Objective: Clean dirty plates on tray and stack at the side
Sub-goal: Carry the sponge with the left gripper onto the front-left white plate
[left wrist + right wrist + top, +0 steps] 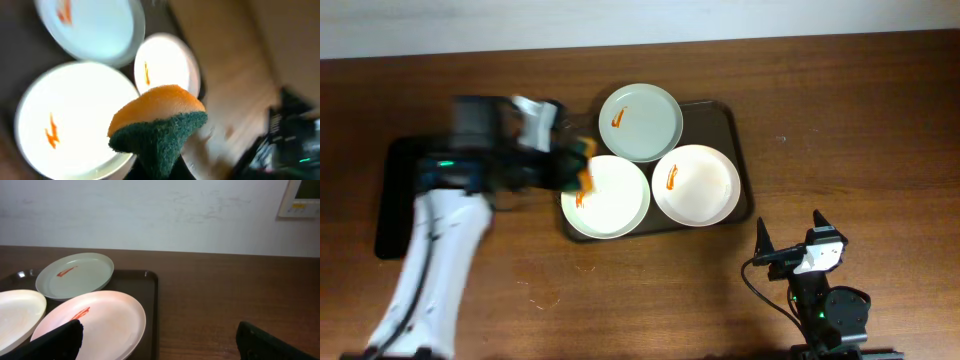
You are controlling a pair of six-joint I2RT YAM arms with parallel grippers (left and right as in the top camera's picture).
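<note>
Three plates lie on the dark brown tray (pixel 738 170): a pale green plate (pixel 640 122) at the back, a white plate (pixel 610 200) front left, a white plate (pixel 700 188) front right. Each has an orange smear. My left gripper (pixel 575 165) is shut on an orange and green sponge (pixel 157 125) and hovers at the left edge of the front left plate (pixel 75 120). My right gripper (pixel 790 235) is open and empty, above the table right of the tray. The right wrist view shows the green plate (pixel 75 275) and the right white plate (pixel 100 322).
A smaller glossy black tray (pixel 395 200) lies at the left of the table, partly under my left arm. The brown tray's rim (pixel 152 310) stands between my right gripper and the plates.
</note>
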